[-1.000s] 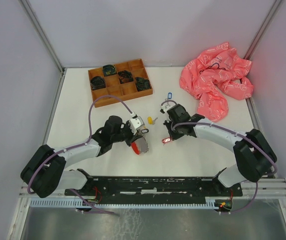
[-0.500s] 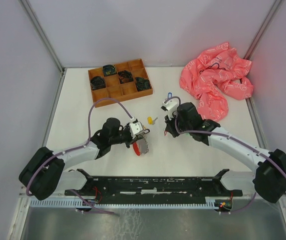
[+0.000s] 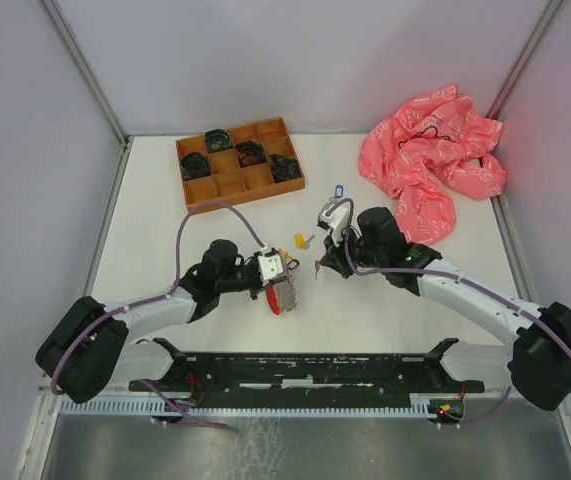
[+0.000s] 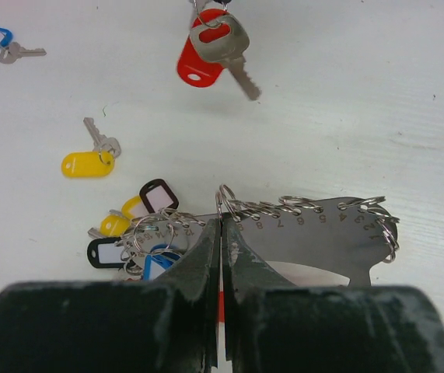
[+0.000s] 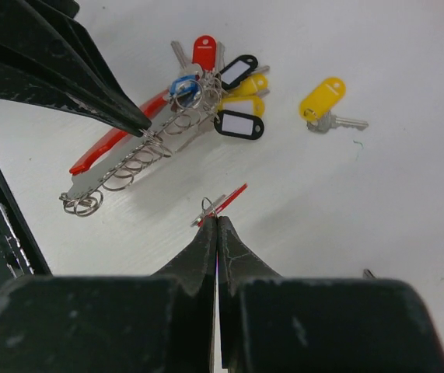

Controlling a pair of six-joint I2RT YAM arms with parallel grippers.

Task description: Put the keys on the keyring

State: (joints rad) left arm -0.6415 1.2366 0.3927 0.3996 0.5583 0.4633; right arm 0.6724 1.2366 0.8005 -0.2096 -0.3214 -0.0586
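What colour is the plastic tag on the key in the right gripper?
Red oval tag; left wrist view shows it best.

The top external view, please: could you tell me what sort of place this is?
Probably a robot test cell: a white table walled by plain grey panels, the left arm and right arm mounted at its near edge, and staged props, a divided wooden tray and a pink cloth.

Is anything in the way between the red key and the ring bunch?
Nothing visible: only bare table separates the red-tagged key from the keyring. The yellow-tagged key lies off to one side.
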